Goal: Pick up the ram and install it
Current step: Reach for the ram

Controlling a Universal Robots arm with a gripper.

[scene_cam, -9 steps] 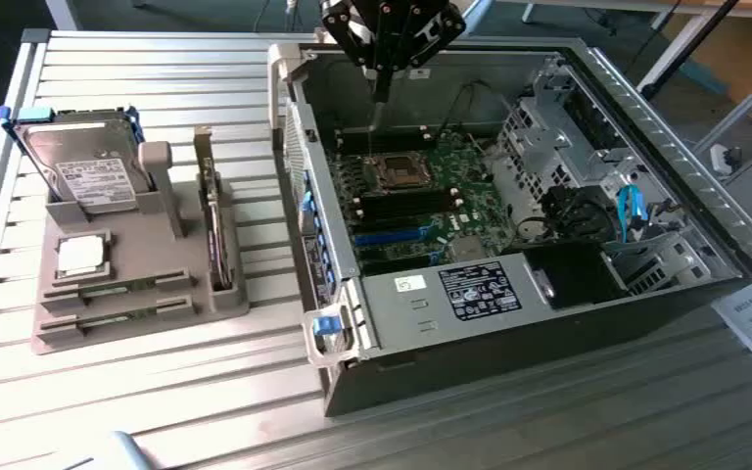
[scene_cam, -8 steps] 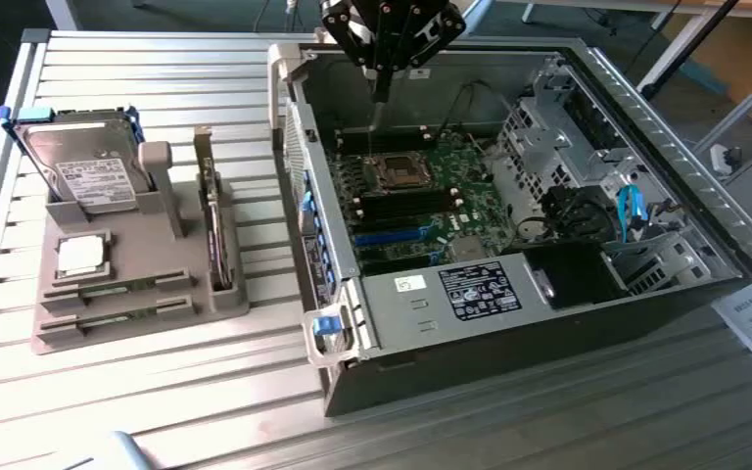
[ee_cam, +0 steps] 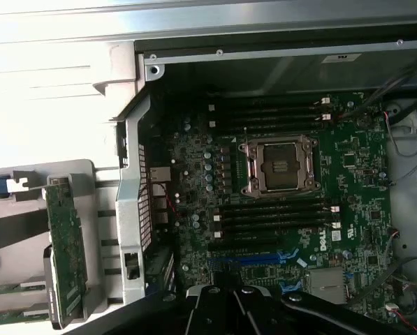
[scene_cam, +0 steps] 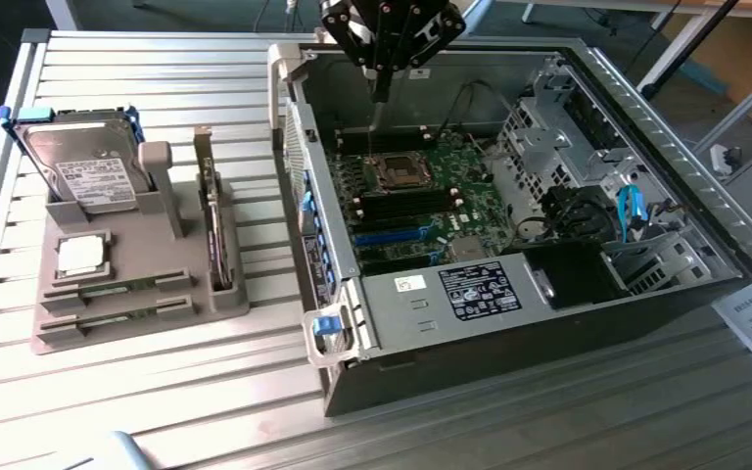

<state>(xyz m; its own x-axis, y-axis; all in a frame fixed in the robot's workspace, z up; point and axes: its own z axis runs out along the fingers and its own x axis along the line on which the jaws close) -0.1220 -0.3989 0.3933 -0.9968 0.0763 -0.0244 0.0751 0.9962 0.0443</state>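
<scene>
gripper (scene_cam: 375, 119) pinched closed | hangs over motherboard (scene_cam: 445, 191) near a corner of PC case (scene_cam: 418, 305) | ram (scene_cam: 105, 290) sticks lie in gray holder (scene_cam: 60, 339) on table (scene_cam: 154, 69)

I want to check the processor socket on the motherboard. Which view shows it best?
The wrist view: the processor socket appears large, seen from almost directly above. In the exterior view the processor socket looks small and slanted.
</scene>
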